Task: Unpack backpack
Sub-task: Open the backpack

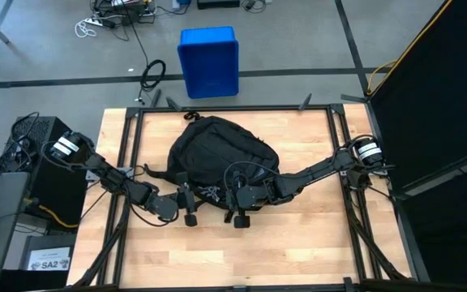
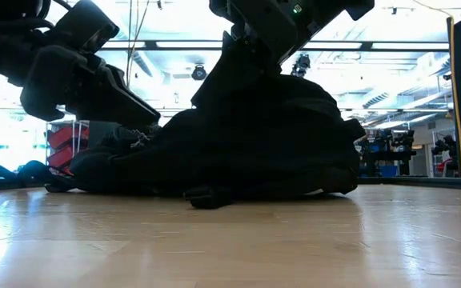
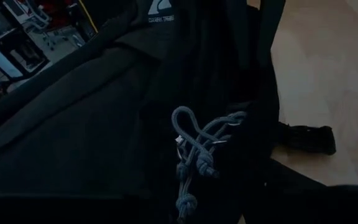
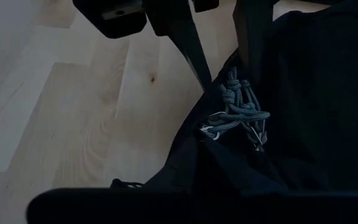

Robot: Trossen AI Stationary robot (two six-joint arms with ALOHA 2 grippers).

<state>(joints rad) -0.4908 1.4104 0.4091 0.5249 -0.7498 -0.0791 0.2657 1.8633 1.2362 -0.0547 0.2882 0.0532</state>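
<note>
**Fig. Both end effectors at the near edge of a closed backpack lying mid-counter.**

The backpack (image 1: pixel 217 158) lies flat near the centre of the wooden counter (image 1: pixel 298 251), rounded top away from the arms. The left end effector (image 1: pixel 186 203) is partly closed at the pack's near edge; whether it pinches fabric or a cord cannot be told. The right end effector (image 1: pixel 237 203) is fully closed just beside it, apparently pinching the pack's fabric. The pack looks soft and slumping, so lifted fabric will likely sag rather than hold shape. The knotted grey zipper cords (image 4: pixel 238 112) offer the firmest purchase, though thin and prone to slip. The zipper line, any contents and the fingertip contacts are lost in dark folds, and a strap buckle (image 3: pixel 306 138) trails onto the counter.
</note>
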